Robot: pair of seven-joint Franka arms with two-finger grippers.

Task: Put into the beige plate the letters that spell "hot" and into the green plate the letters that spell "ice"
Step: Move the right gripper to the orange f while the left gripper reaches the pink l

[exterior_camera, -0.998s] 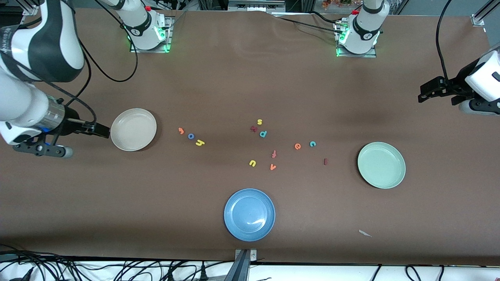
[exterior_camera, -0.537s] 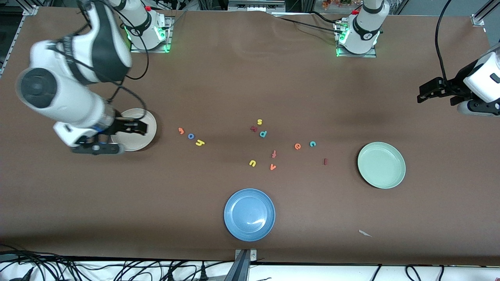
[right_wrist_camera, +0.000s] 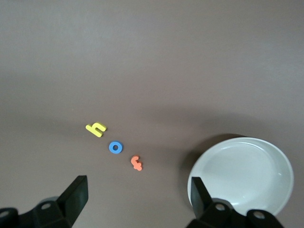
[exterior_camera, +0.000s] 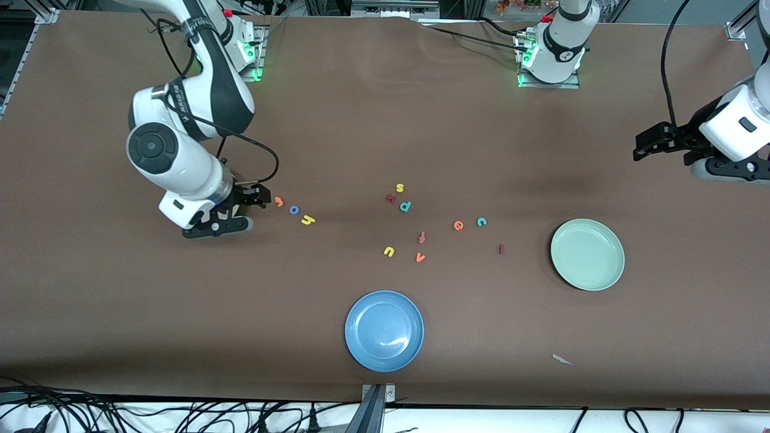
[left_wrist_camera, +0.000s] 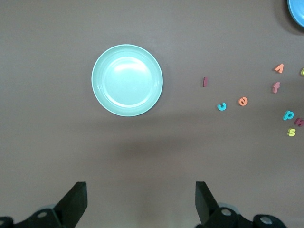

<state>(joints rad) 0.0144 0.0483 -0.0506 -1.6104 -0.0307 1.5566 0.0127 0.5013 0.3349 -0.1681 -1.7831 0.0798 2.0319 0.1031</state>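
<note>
Letters for "hot" in a short slanted row on the counter (exterior_camera: 120, 313), toward the right arm's end: orange t (exterior_camera: 278, 201), blue o (exterior_camera: 294, 210), yellow h (exterior_camera: 308, 220), each a touch nearer the front camera than the one before. None in a plate yet.

Right pincer (exterior_camera: 263, 198) over the counter just beside the orange t, between it and the beige plate (right_wrist_camera: 247, 171), fingers spread wide, gripping nothing. Beige plate hidden under the right arm from the front, plain to see in the right wrist view, close by the orange t.

Now the "ice" set, toward the left arm's end: orange e (exterior_camera: 458, 225) and teal c (exterior_camera: 481, 222) side by side, dark red i (exterior_camera: 501, 248) a little nearer the front camera, lying between them and the green plate (exterior_camera: 588, 254). All three on the counter, apart from the plate.

Left pincer (exterior_camera: 642, 144) waiting over the counter at the left arm's end, jaws wide apart, nothing in them.

Mid-counter, a loose scatter: yellow s (exterior_camera: 400, 187), teal p (exterior_camera: 405, 206), red-orange f (exterior_camera: 422, 237), yellow u (exterior_camera: 388, 251), orange v (exterior_camera: 420, 257). Blue plate (exterior_camera: 384, 331) nearest the front camera.
</note>
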